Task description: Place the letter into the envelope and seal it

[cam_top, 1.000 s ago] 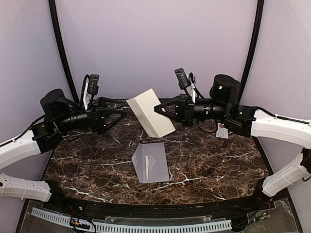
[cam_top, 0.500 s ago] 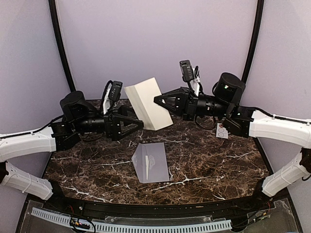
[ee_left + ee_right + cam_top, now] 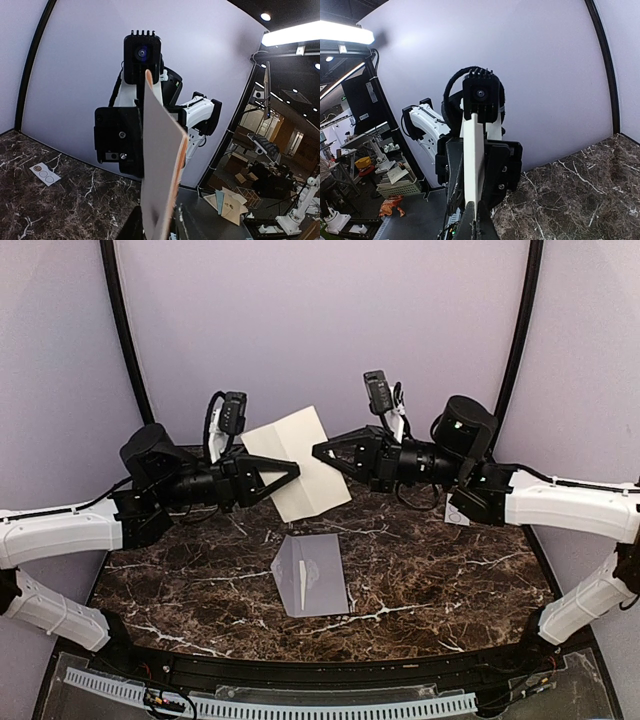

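A cream-white letter (image 3: 300,475) hangs tilted in the air above the back of the table, held by my right gripper. My left gripper (image 3: 292,469) is closing on its left edge; in the left wrist view the sheet (image 3: 160,165) rises edge-on from between the fingers. My right gripper (image 3: 318,452) is shut on the right edge, and in the right wrist view the letter (image 3: 473,165) stands thin between its closed fingers. The grey-lavender envelope (image 3: 310,575) lies flat on the marble table in front of both grippers, apart from them.
A small white sticker sheet (image 3: 457,510) with circles lies at the back right of the table (image 3: 200,580), partly behind the right arm. A curved black frame and lavender walls close in the back and sides.
The left arm swung right to the letter, and its jaws went from wide open to partly open around the sheet's left edge. The right gripper kept its hold; the letter shifted slightly left.
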Action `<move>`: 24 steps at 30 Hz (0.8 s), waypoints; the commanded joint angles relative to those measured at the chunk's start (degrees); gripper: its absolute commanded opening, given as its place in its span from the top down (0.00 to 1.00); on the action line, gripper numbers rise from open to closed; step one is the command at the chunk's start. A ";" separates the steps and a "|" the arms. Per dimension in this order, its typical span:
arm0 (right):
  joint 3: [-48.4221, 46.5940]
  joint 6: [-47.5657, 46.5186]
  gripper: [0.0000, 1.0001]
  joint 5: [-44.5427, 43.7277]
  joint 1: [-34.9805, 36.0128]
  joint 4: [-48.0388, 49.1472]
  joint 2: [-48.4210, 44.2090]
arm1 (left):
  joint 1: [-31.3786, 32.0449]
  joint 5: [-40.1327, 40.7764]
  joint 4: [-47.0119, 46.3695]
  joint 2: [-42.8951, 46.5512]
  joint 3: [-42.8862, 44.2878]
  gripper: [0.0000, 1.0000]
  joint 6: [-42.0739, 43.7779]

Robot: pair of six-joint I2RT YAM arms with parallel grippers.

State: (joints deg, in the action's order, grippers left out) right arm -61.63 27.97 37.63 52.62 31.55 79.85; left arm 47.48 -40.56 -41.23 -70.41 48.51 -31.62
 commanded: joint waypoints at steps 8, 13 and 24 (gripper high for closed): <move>1.72 -1.90 1.00 -9.13 0.55 -1.09 -2.03 | 0.22 6.96 1.16 2.79 -1.14 0.96 0.86; 1.58 -3.57 1.00 -13.07 0.55 -5.64 -3.16 | 0.23 9.66 4.43 2.43 -1.36 1.00 1.30; 1.52 -3.93 0.93 -8.50 0.47 -9.02 -2.62 | 0.22 20.35 14.56 2.74 0.22 1.00 5.54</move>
State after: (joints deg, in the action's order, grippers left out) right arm -59.90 24.86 28.01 52.88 22.44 78.13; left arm 47.94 -24.16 -31.03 -69.30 47.86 -28.84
